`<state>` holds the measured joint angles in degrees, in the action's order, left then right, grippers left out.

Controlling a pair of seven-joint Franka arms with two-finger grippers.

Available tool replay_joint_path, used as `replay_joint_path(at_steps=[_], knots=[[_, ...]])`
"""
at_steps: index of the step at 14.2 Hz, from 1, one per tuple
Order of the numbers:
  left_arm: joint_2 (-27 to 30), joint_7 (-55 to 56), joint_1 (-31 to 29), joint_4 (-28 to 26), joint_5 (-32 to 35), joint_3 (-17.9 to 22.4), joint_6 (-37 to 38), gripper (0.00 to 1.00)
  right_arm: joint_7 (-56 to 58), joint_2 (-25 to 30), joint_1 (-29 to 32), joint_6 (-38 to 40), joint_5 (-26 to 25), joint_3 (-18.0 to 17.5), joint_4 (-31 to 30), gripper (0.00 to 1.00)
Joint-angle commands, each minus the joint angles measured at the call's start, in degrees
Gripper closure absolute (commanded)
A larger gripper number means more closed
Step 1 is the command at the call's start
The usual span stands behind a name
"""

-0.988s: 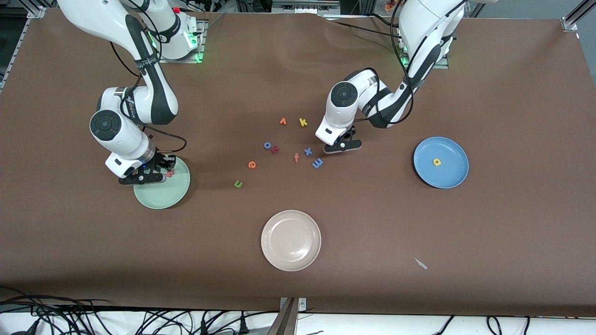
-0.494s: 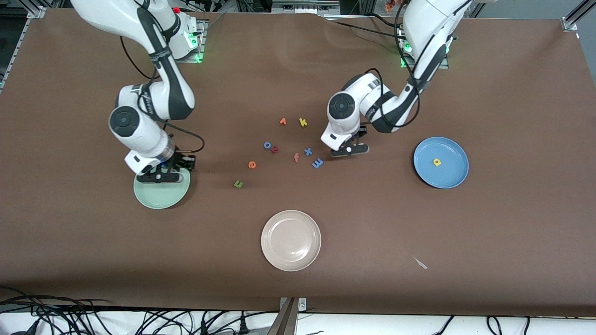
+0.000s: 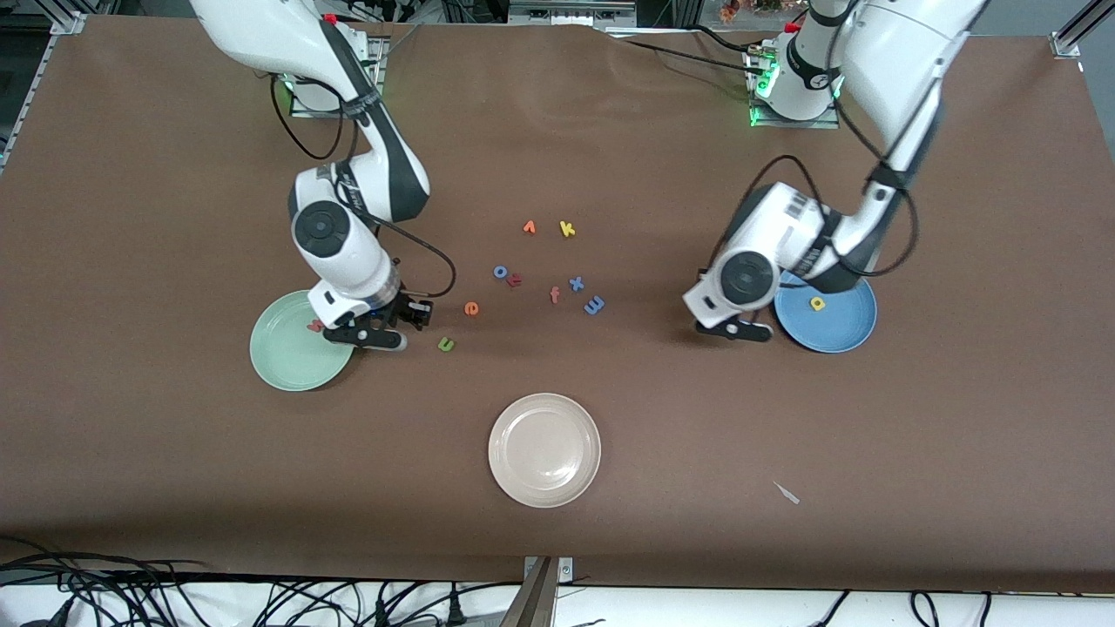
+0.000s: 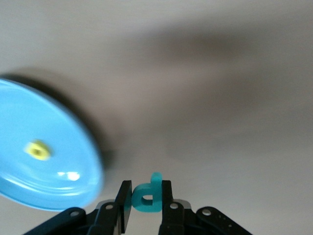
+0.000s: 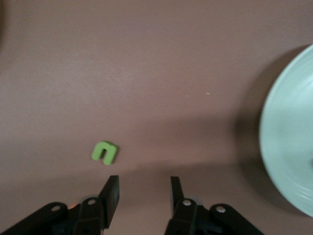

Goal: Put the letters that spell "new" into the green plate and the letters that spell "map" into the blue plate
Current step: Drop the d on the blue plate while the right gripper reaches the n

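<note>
Over the bare surface at nine o'clock of the blue plate (image 3: 841,335), just off its rim, hangs the left gripper (image 3: 736,330) (image 4: 146,188). Its jaws pinch the teal "p" (image 4: 145,198), whose long axis runs along the fingers with the stem poking out past their tips. The yellow "a" (image 3: 817,303) (image 4: 38,150) lies in that plate. A second ago this gripper was low beside the blue "m" (image 3: 594,305) and the blue "x" (image 3: 576,283). The "m" lies turned on its side.

The right gripper (image 3: 375,336) (image 5: 144,183) is at three o'clock of the green plate (image 3: 292,366) (image 5: 286,147), between its rim and the green "n" (image 3: 446,345) (image 5: 104,152). Its jaws are spread and empty. The "n" opens toward twelve o'clock in the front view. A second ago this gripper was over the plate. It has since moved off, and the pinkish-red "w" (image 3: 315,326) lies in the plate near its middle. The orange "e" (image 3: 471,308) sits at one o'clock of the "n".
</note>
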<state>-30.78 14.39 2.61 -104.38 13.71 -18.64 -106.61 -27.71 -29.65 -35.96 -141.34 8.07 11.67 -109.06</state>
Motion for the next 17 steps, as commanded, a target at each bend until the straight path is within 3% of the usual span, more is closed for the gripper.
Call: replay_joint_path(at_steps=[1,4,6,7,8,13,17], knots=[[0.28,-13.73,-5.66,1.02,2.11,-0.61,2.81,1.0,-3.74,-6.89,-0.87,-0.6,1.07,0.19,7.0,0.49],[-1.91,-24.21,-10.68,1.02,5.34,-0.43,2.46,0.97,-6.21,-8.75,-2.01,-2.71,1.07,0.19,7.9,0.48],[-3.06,-25.99,-12.1,0.93,6.06,-0.43,1.76,0.78,-6.3,-8.93,-2.01,-2.8,1.07,0.11,8.16,0.48],[-2.97,-25.82,-12.1,1.02,5.37,-0.52,1.58,0.25,-6.39,-9.02,-2.27,-2.88,1.07,0.11,8.16,0.48],[-2.89,-24.95,-12.28,1.28,3.97,-0.69,1.58,0.0,-6.65,-9.45,-2.45,-3.06,1.07,0.11,8.16,0.48],[-2.45,-1.0,-10.18,3.65,-9.38,-1.75,0.27,0.0,-7.97,-10.69,-3.33,-4.99,1.07,0.11,8.16,0.48],[-2.53,21.4,-4.83,2.78,-14.15,-3.77,-9.55,0.0,-7.97,-11.48,-3.33,-6.49,1.07,0.11,8.07,0.48]])
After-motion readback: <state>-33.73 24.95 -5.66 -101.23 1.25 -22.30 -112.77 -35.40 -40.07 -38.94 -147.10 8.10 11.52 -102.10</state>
